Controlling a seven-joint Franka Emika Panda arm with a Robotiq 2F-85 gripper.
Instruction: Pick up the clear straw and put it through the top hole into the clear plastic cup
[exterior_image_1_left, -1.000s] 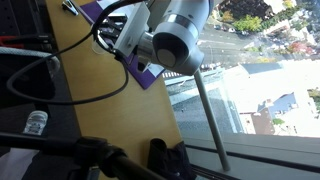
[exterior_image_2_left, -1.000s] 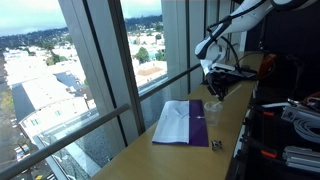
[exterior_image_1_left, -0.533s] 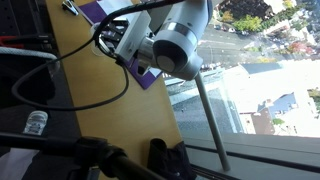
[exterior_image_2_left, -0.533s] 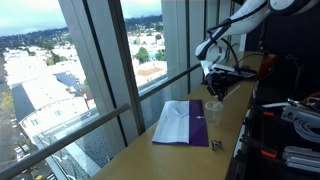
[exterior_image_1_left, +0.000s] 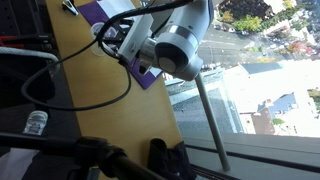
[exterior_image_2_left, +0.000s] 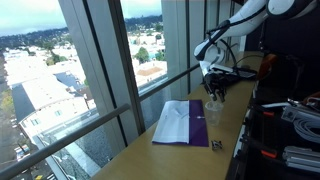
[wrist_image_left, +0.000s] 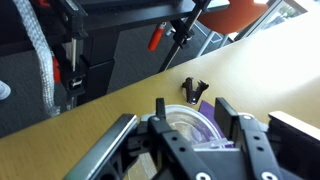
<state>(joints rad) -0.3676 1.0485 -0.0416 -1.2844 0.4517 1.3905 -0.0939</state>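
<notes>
Straddling the lid of the one clear plastic cup (wrist_image_left: 186, 126), the gripper (wrist_image_left: 191, 104) has its two fingers (wrist_image_left: 226, 112) spread wide apart; whether they touch it is unclear; the clear straw and the top hole cannot be made out; one purple folder (exterior_image_2_left: 183, 122) lies by the cup on the wooden table (wrist_image_left: 270, 80); one small black clip (wrist_image_left: 194, 90) sits near.

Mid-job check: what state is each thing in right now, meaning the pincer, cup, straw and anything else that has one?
pincer: open, fingers spread either side above the cup lid.
clear plastic cup: upright, lid on.
clear straw: cannot be made out for sure in any view.
purple folder: lying flat on the table.
bottle: white cap on.
</notes>
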